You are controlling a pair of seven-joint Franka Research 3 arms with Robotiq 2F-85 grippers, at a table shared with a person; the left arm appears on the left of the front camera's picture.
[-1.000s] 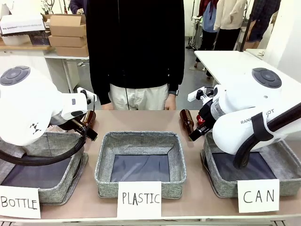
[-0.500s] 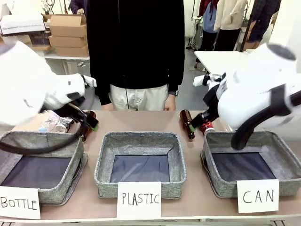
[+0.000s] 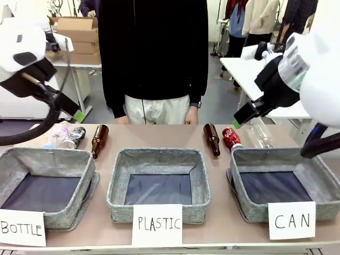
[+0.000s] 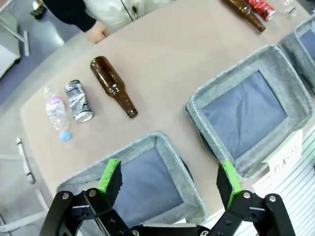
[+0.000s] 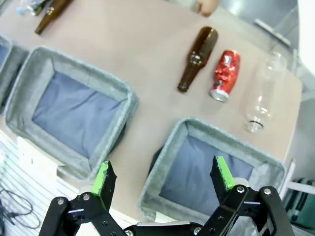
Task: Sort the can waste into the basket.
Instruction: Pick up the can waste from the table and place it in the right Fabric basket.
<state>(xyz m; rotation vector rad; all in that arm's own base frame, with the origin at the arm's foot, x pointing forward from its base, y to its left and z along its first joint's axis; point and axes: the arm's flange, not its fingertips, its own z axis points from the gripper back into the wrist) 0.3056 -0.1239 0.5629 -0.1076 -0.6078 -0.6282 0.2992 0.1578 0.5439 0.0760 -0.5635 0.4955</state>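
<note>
The shiny red can (image 3: 230,138) (image 5: 224,74) lies on its side just beyond the far left corner of the CAN basket (image 3: 265,155) (image 5: 206,127), between a brown bottle and a clear bottle. At the far left of the table lies the black printed can (image 3: 74,137) (image 4: 78,100). My right gripper (image 3: 238,120) (image 5: 162,179) hangs open and empty high above the CAN basket's near side. Well above the BOTTLE basket, my left gripper (image 3: 74,110) (image 4: 170,177) is open and empty too. The CAN basket holds nothing.
A brown bottle (image 3: 99,139) and a clear plastic bottle (image 3: 57,134) flank the black can. A second brown bottle (image 3: 212,139) and clear bottle (image 3: 259,133) flank the red can. The PLASTIC basket (image 3: 159,154) and BOTTLE basket (image 3: 48,154) hold nothing. A person (image 3: 154,53) stands at the far edge.
Both arms have risen from low over the table's back row to high above the baskets, uncovering both cans. Nothing on the table has moved.
</note>
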